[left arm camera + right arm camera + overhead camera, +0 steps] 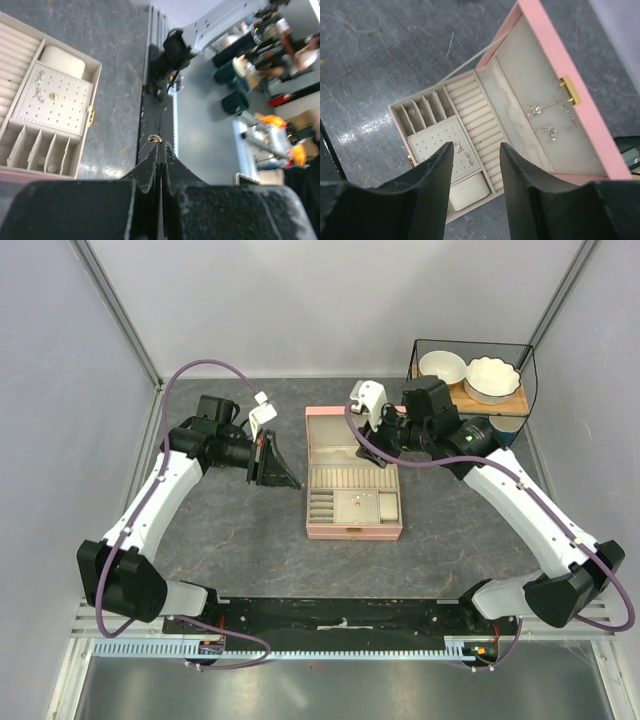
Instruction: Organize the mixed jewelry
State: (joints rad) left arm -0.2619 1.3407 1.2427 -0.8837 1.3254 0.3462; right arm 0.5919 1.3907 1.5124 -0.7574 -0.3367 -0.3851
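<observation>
The pink jewelry box (355,533) lies open mid-table with its lid (335,428) laid back. Tiny pale jewelry pieces (41,90) and one gold piece (54,96) sit on its perforated pad. In the right wrist view the pale pieces (465,154) show between the fingers, and a thin chain (550,120) lies in the lid. My left gripper (294,482), left of the box, is shut on a tiny gold loop (154,138) at its fingertips (152,152). My right gripper (476,146) hangs open above the box's far right part (378,455), holding nothing.
A black wire basket (525,360) at the back right holds two white bowls (441,366) on a wooden board, with dark cups (506,427) in front of it. Enclosure walls stand on both sides. A black rail (340,615) runs along the near edge.
</observation>
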